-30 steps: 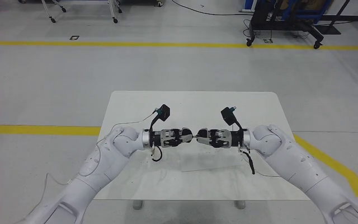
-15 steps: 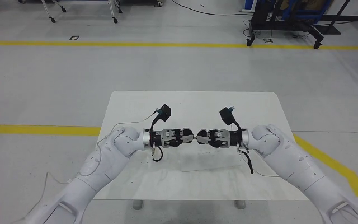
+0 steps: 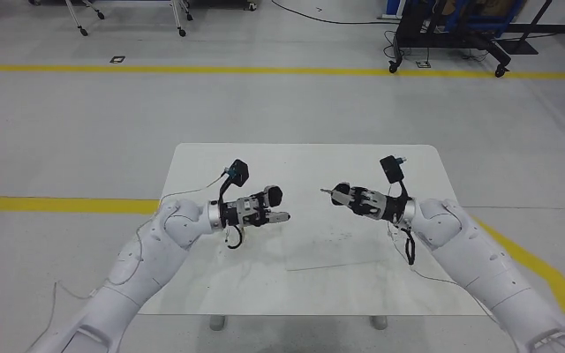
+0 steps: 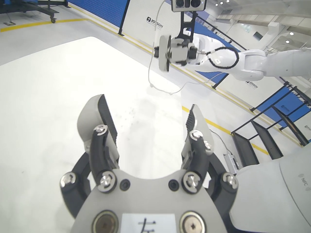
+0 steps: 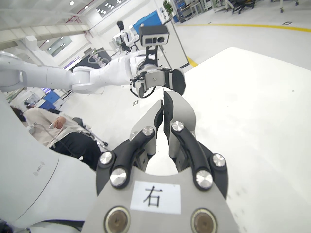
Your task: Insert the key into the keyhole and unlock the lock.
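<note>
The left fingers [image 4: 96,115] hang above the surface [image 3: 309,163], left of its middle, spread wide with nothing between them. Well apart from them, right of the middle, the right fingers [image 5: 181,112] are pressed together on a thin key [image 3: 327,190]. It juts from their tips toward the left arm, clear of the surface.

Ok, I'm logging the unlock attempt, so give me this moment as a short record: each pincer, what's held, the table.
left pincer: open, nothing held, above the table
right pincer: shut on a thin piece, likely the key
spacing: pincers apart, tips facing each other
table: white top
</note>
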